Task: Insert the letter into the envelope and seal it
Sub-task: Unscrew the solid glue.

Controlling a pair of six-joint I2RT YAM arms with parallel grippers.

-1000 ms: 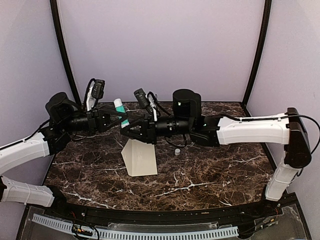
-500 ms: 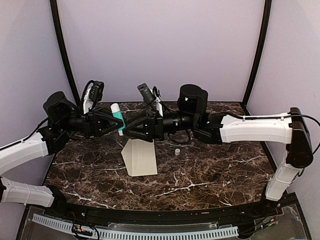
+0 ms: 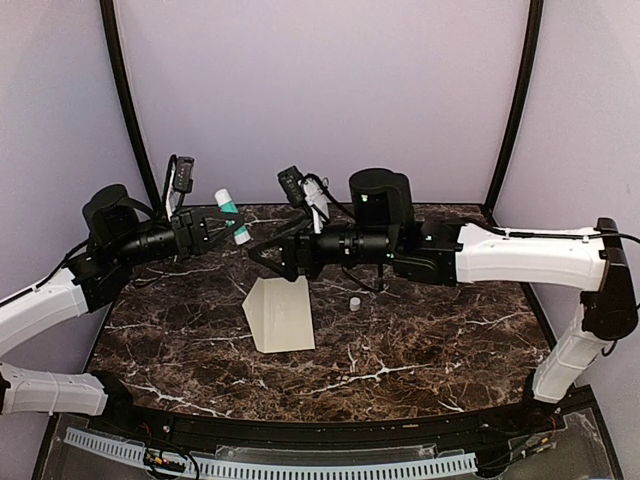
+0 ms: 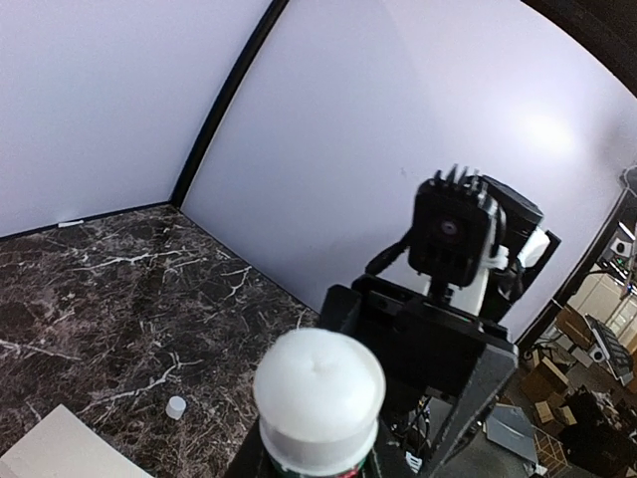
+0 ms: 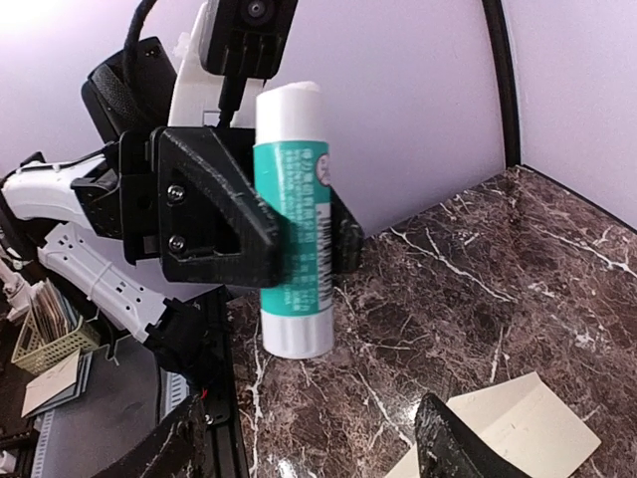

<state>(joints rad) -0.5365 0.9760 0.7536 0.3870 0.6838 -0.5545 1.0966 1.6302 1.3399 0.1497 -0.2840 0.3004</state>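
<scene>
Envelope (image 3: 280,314) first: I see it lying flat on the dark marbled table (image 3: 440,340), closest to the arm bases and a little left of centre, cream against the stone, with nothing touching it. I cannot tell from here how its flap sits, and I cannot make out the letter as a separate sheet. Just beyond its far right corner, and apart from it, a small white cap (image 3: 354,302) stands on the table. Farther back, both arms reach in from the sides and meet above the envelope's far edge. My right gripper (image 3: 268,256) hangs there with its fingers (image 5: 450,444) spread wide and nothing between them; its wrist camera looks through that gap at the other arm. My left gripper (image 3: 224,228) is clamped on a glue stick (image 5: 292,199), the black fingers pinching the teal label around the middle of the tube, with a white end showing above them and another below. From above the stick leans slightly, its upper end tipped toward the back left. It sits near the right gripper's tips without touching them, well above the table. Behind everything is the plain lilac wall (image 3: 330,100), crossed by two dark curved struts.
</scene>
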